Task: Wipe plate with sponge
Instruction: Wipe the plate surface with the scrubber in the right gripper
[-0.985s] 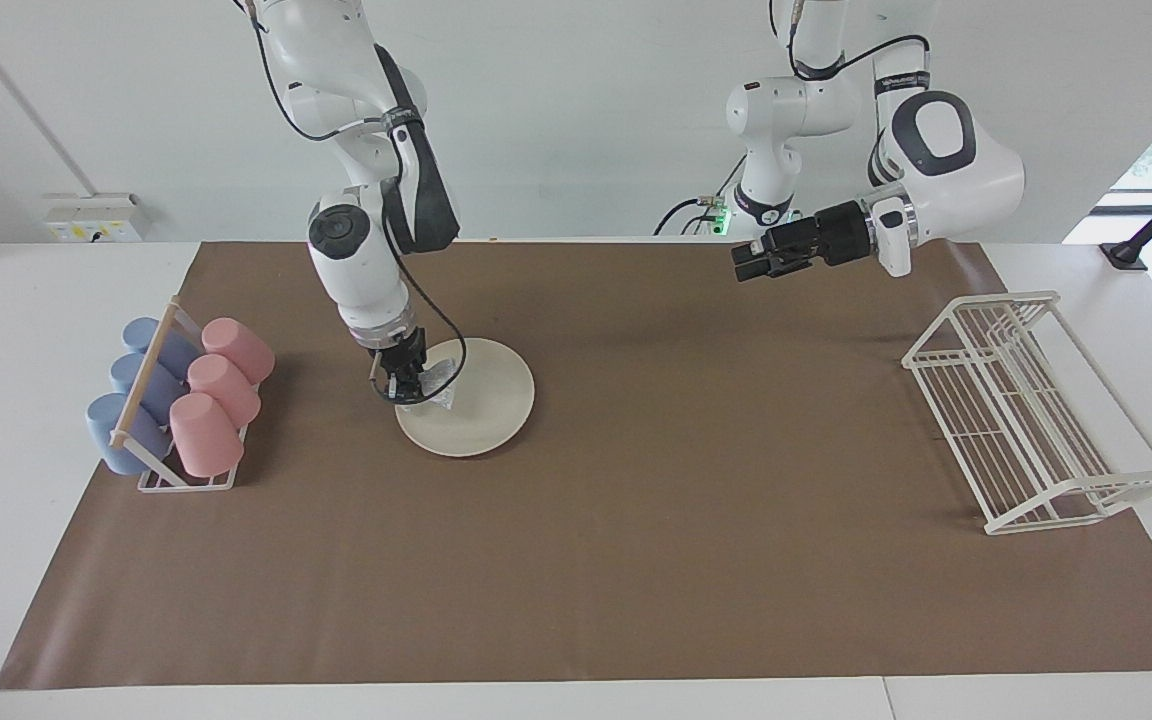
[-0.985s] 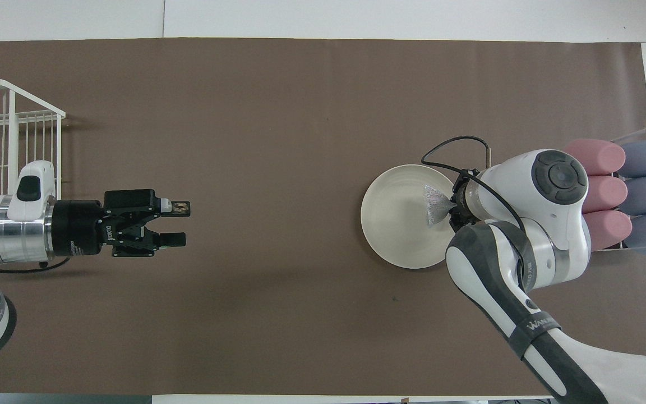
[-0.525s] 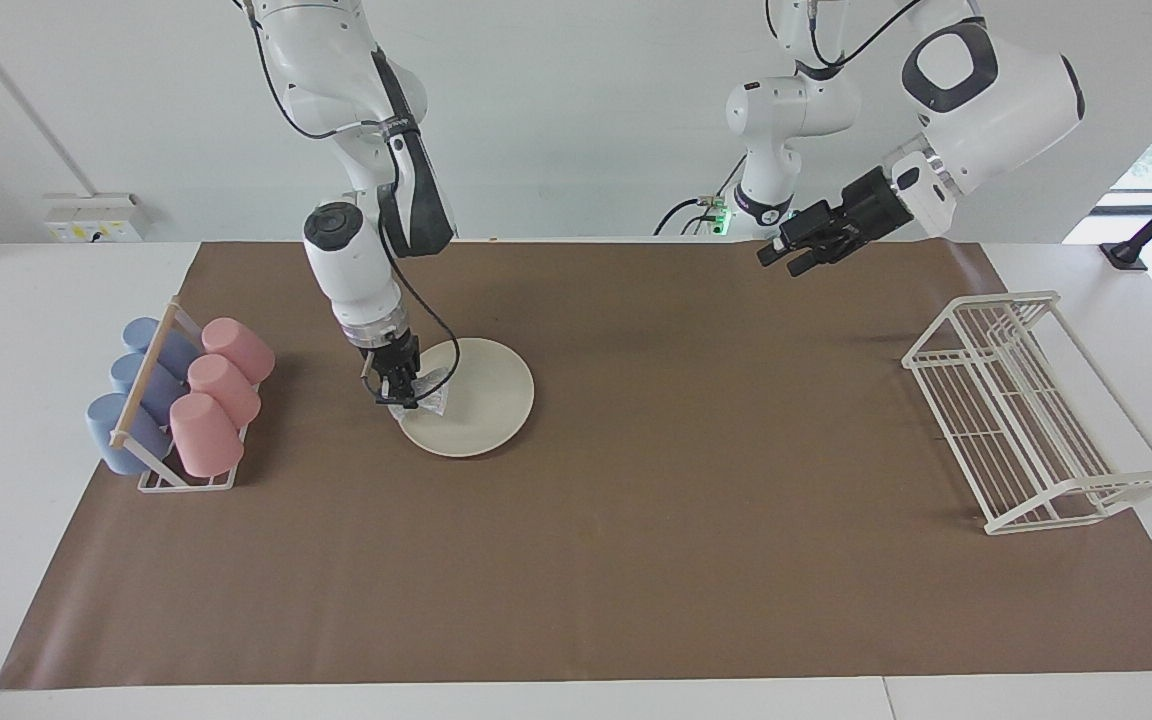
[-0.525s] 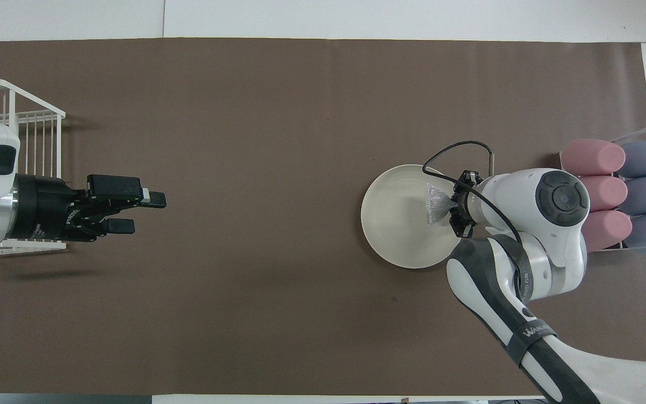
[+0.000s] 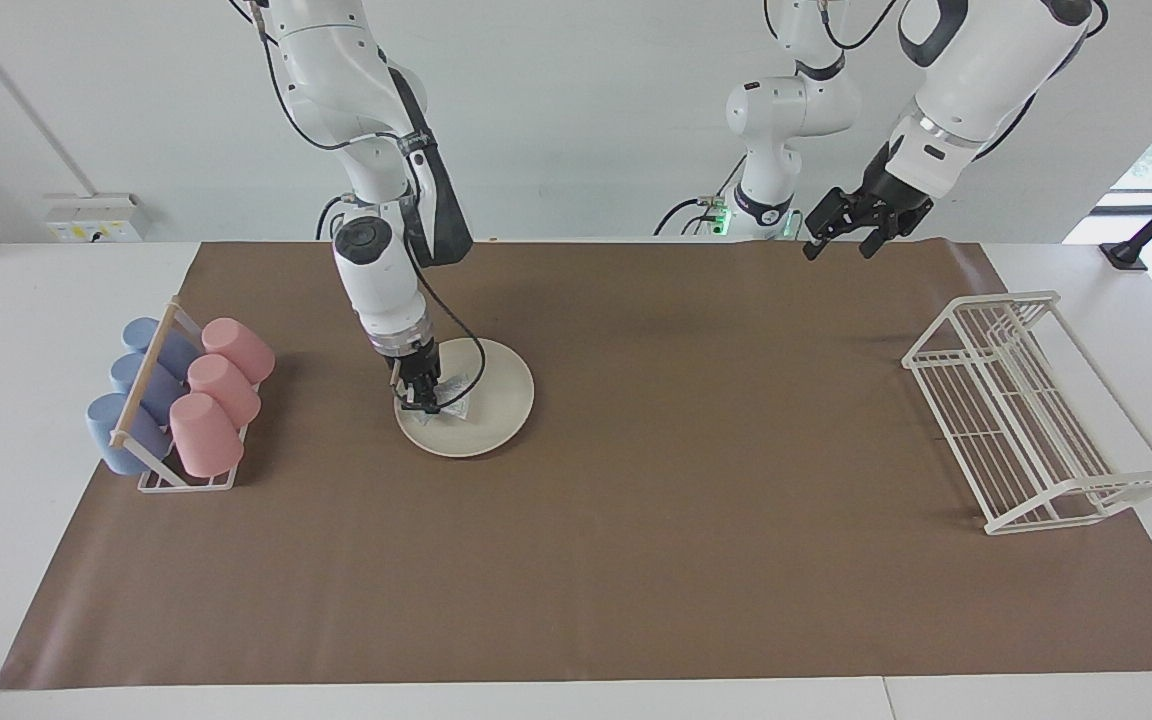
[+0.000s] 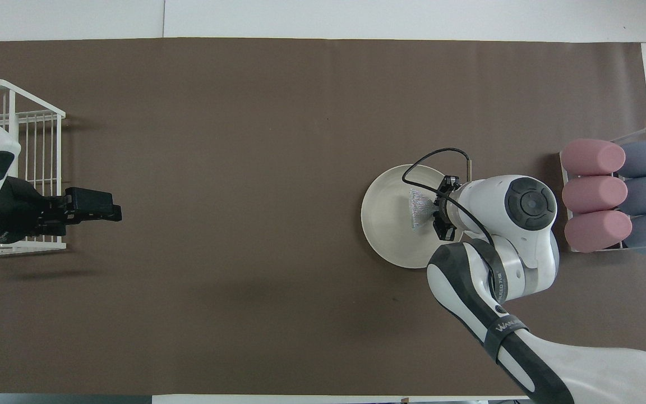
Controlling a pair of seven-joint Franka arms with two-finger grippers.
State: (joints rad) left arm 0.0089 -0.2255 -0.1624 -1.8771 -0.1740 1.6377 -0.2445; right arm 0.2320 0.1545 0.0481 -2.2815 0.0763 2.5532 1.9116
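Desk (image 5: 66, 300): white top, almost wholly covered by a brown mat (image 5: 636, 560); a pale wall with a socket box stands at the robots' end.
Left arm: has swung up and sideways toward the wire rack over the last second; it now waits high over the mat's end by the wire rack, clear of the work.
Wire rack (image 5: 1036, 410): white, at the left arm's end of the desk, unmoved.
Cup holder (image 5: 176, 400): pink and blue cups lying in it at the right arm's end, unmoved.
Plate (image 5: 496, 420): cream-white, flat on the mat just beside the cup holder's end, in the same place as before.
Right pincer (image 5: 426, 398): clamped tight on the sponge, pointing down onto the plate.
Left pincer (image 5: 841, 235): fingers spread wide, holding nothing.
Sponge (image 6: 419, 209): silvery mesh, pressed on the plate; it has slid from the rim toward the middle.
Meaning: the wipe looks under way, one arm doing it alone; much of the plate's face probably remains to be covered.
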